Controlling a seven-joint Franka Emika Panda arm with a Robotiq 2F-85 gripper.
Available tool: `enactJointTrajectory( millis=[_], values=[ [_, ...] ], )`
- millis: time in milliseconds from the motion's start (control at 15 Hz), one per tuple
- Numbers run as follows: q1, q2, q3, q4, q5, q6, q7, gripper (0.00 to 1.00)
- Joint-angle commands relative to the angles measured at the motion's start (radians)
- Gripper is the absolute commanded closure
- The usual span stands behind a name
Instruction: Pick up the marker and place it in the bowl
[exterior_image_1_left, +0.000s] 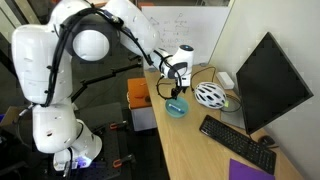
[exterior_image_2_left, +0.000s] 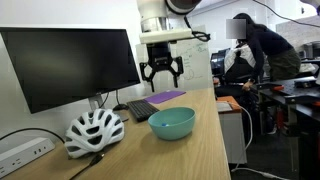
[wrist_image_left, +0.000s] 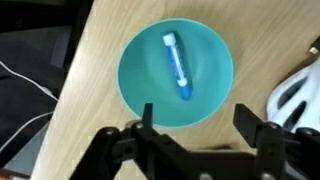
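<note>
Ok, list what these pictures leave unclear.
- The marker shows clearly only in the wrist view. In an exterior view the bowl hides most of its inside behind its own wall.
- In an exterior view the bowl is too small to show its contents clearly.
- The helmet is cut off by the wrist view's right edge.
- The person's face is blurred in an exterior view.

An office: monitor (exterior_image_2_left: 70, 65), keyboard (exterior_image_1_left: 236, 142), whiteboard (exterior_image_1_left: 185, 22), wooden desk (exterior_image_2_left: 190, 155).
</note>
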Motion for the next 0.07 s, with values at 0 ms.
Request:
enactJointTrajectory(
  millis=[0],
  values=[
    [-0.040,-0.112,0.009,-0.042,0.055,-0.123,-0.072,0.00]
  ],
)
